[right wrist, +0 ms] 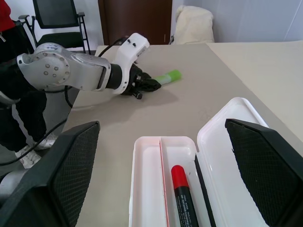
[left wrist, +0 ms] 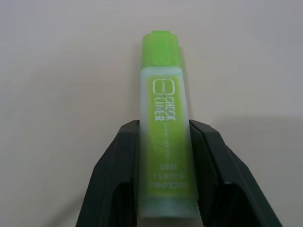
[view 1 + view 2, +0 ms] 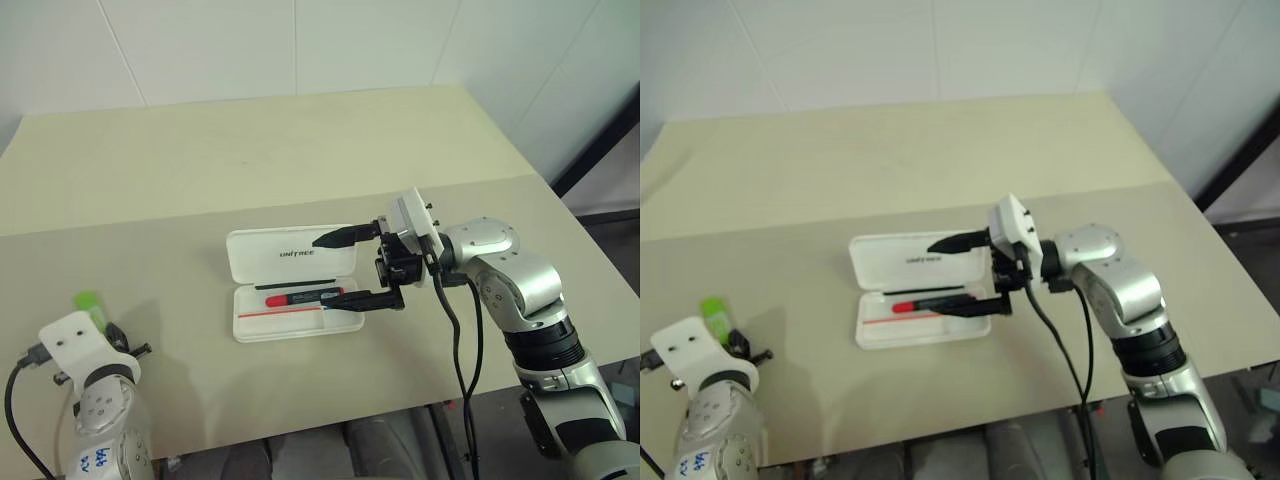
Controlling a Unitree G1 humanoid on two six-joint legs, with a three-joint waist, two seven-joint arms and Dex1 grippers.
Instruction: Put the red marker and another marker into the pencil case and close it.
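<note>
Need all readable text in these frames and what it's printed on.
"UNITREE": dark lettering on the open lid of the pencil case.
"CHECK LINER": white lettering along the barrel of the green marker, which sits between the left tool's fingers.
Smaller print lower on the green marker's barrel: too blurred to read.
Blue handwriting on the left arm's label: not legible.
Print on the red marker: too small to read.

Red marker [image 3: 303, 298] inside pencil case [image 3: 290, 256]
</note>
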